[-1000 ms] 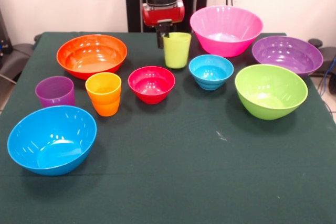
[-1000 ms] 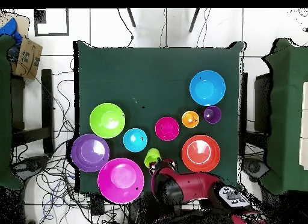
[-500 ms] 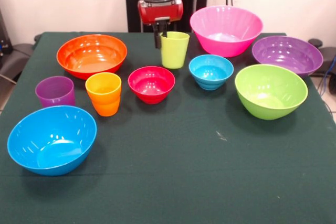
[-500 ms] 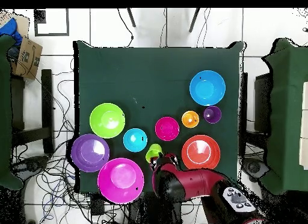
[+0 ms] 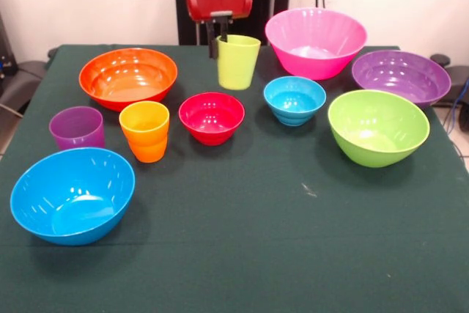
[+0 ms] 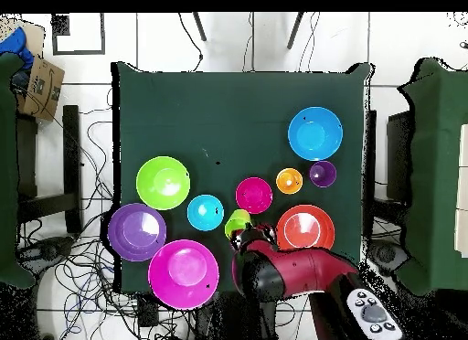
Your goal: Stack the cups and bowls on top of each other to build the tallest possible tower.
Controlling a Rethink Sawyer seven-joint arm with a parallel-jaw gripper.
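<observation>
My gripper [image 5: 220,40] is shut on the rim of the lime green cup [image 5: 238,64], one finger inside and one outside, and holds it just off the cloth at the back middle. From overhead the cup [image 6: 237,223] shows at the gripper [image 6: 245,232], between the small light blue bowl [image 6: 206,212] and the orange bowl [image 6: 304,231]. The orange cup [image 5: 145,131] and purple cup [image 5: 77,127] stand at the left. Below the held cup sit the small red bowl [image 5: 211,116] and light blue bowl [image 5: 294,99]. No tower is in view; every piece stands alone.
Large bowls ring the table: orange [image 5: 128,76] back left, pink [image 5: 315,42] back right, purple [image 5: 401,76] and lime green [image 5: 377,126] at the right, blue [image 5: 72,194] front left. Cables lie on the floor around the table [image 6: 238,99].
The gripper has risen with the lime green cup and carried it a little to the left in the front view, towards the small red bowl in the overhead view.
</observation>
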